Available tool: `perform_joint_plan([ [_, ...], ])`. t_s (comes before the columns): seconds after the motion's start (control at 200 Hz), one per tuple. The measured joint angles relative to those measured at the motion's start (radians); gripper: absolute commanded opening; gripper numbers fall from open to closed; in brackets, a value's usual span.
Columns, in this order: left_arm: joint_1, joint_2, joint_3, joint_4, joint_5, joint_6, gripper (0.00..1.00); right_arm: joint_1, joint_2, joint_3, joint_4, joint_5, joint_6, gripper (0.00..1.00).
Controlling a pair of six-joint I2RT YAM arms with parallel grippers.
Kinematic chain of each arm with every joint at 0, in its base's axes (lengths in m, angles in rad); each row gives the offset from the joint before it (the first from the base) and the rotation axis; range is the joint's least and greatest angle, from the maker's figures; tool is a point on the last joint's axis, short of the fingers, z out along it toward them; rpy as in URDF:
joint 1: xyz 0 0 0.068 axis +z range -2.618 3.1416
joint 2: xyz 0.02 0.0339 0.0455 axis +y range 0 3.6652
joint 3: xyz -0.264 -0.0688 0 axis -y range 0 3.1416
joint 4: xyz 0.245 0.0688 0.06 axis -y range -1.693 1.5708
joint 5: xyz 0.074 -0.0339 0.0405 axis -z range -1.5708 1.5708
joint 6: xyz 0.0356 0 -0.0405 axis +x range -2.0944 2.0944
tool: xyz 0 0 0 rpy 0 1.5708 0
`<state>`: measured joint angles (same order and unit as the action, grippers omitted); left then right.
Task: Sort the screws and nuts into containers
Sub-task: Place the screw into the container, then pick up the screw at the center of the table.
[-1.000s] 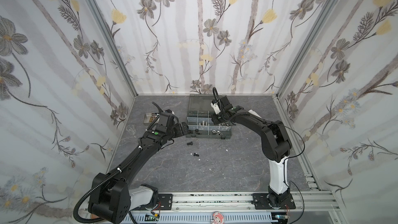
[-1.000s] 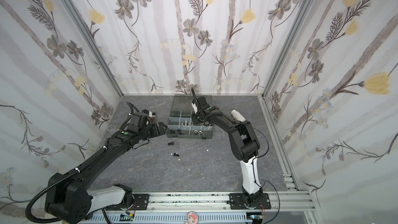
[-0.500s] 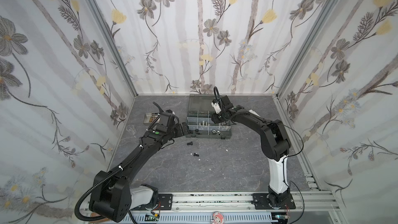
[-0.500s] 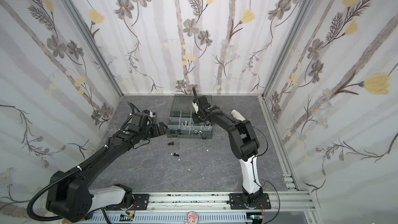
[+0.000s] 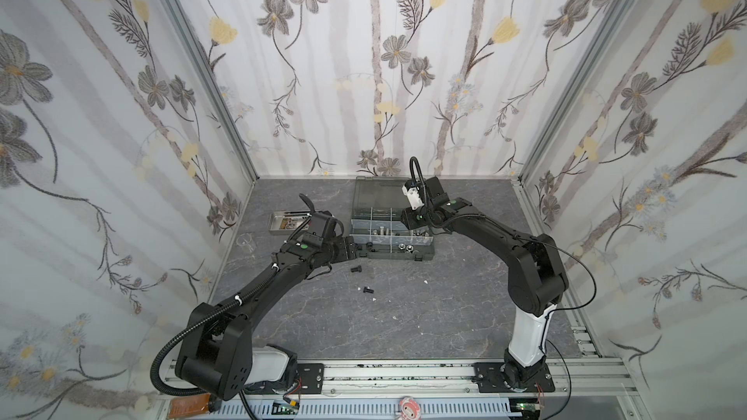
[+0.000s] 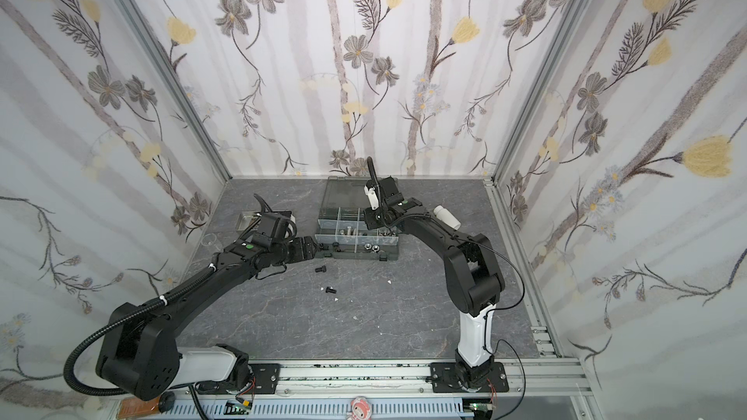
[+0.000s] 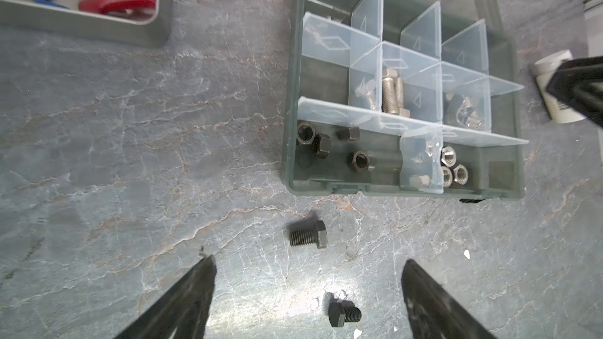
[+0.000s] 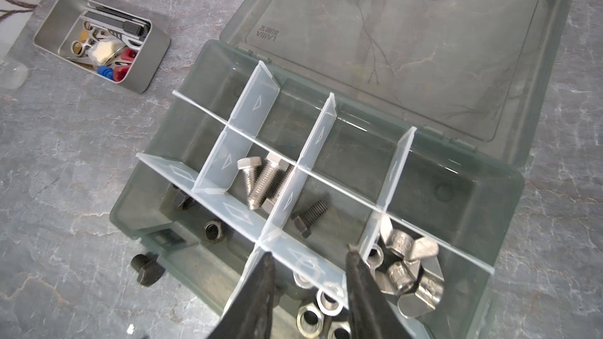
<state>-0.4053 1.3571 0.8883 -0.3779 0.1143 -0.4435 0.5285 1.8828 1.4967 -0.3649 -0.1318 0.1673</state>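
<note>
Left pincer (image 7: 308,288) spread wide, empty. Small black hex-head metal screw (image 7: 344,315) lies below, between jaws; second black screw (image 7: 308,239) just ahead. Lower straight, close across thread. Right pincer (image 8: 310,252) slightly parted, empty, over dark grey plastic organiser box (image 8: 456,184); third black screw (image 8: 308,218) in compartment (image 8: 346,190) ahead.
</note>
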Motion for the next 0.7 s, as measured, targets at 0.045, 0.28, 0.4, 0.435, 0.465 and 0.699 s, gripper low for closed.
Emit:
perform_joint_plan([
  [0.045,-0.014,0.016,0.004,-0.007,-0.010,0.000,0.82,0.000,-0.031,-0.026,0.007,0.000,0.008,0.38],
  [0.28,-0.071,0.058,0.022,-0.032,-0.047,-0.008,0.70,0.004,-0.190,-0.155,0.066,-0.001,0.027,0.41],
  [0.4,-0.086,0.080,0.026,-0.043,-0.067,-0.029,0.70,0.008,-0.278,-0.221,0.107,-0.001,0.038,0.52],
  [0.435,-0.091,0.087,0.026,-0.046,-0.071,-0.034,0.70,0.009,-0.306,-0.241,0.114,-0.003,0.041,0.56],
  [0.465,-0.095,0.094,0.026,-0.048,-0.077,-0.040,0.70,0.009,-0.328,-0.257,0.121,-0.004,0.041,0.58],
  [0.699,-0.136,0.155,0.026,-0.052,-0.102,-0.071,0.71,0.013,-0.454,-0.373,0.167,-0.017,0.063,0.65],
])
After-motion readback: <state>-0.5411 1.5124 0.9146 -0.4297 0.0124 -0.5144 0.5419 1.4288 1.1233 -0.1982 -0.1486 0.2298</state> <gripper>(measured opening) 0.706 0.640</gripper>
